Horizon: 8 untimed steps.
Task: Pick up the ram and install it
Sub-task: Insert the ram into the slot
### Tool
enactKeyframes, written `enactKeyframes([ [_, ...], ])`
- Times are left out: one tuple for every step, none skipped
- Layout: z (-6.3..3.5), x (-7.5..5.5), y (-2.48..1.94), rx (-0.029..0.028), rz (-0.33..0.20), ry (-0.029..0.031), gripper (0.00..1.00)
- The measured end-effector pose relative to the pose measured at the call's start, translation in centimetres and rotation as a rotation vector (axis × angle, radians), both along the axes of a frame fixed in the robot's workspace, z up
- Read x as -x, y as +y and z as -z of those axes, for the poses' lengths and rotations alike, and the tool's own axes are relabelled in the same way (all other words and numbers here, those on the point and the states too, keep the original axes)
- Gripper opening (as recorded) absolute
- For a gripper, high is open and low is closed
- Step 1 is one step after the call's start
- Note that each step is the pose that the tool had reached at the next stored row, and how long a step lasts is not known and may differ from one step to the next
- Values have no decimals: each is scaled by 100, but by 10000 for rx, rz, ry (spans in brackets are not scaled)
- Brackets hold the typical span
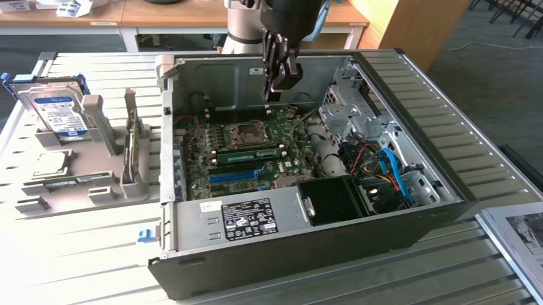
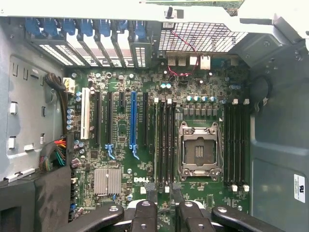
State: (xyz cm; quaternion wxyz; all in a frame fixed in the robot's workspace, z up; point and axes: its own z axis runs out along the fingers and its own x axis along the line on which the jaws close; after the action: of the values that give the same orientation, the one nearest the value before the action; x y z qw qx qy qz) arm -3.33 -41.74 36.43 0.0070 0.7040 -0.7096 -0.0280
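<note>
The ram (image 1: 250,154), a long green stick with dark chips, sits along the memory slots of the motherboard (image 1: 280,166), between the CPU socket (image 1: 248,132) and the blue slot (image 1: 233,176). My gripper (image 1: 278,90) hangs above the board's far side, over the open computer case (image 1: 441,190), apart from the ram. In the wrist view its black fingers (image 2: 145,215) stand open with nothing between them. They hover over the dark memory slots (image 2: 165,140) beside the socket (image 2: 199,147) and the blue slot (image 2: 133,123).
A grey holder (image 1: 85,190) stands at the exterior view's left with a silver hard drive (image 1: 55,114), a thin upright board (image 1: 131,149) and a processor chip (image 1: 53,164). Inside the case are drive cages (image 1: 352,114), blue and red cables (image 1: 386,168) and the power supply (image 1: 246,219).
</note>
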Motion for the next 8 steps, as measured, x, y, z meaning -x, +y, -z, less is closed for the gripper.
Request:
enactKeyframes([
  [0, 0, 0, -1, 0, 0, 25],
  [0, 0, 0, 0, 0, 0, 25],
  [0, 0, 0, 0, 0, 0, 25],
  [0, 0, 0, 0, 0, 0, 25],
  [0, 0, 0, 0, 0, 0, 25],
  [0, 0, 0, 0, 0, 0, 25],
  [0, 0, 0, 0, 0, 0, 25],
  [0, 0, 0, 0, 0, 0, 25],
])
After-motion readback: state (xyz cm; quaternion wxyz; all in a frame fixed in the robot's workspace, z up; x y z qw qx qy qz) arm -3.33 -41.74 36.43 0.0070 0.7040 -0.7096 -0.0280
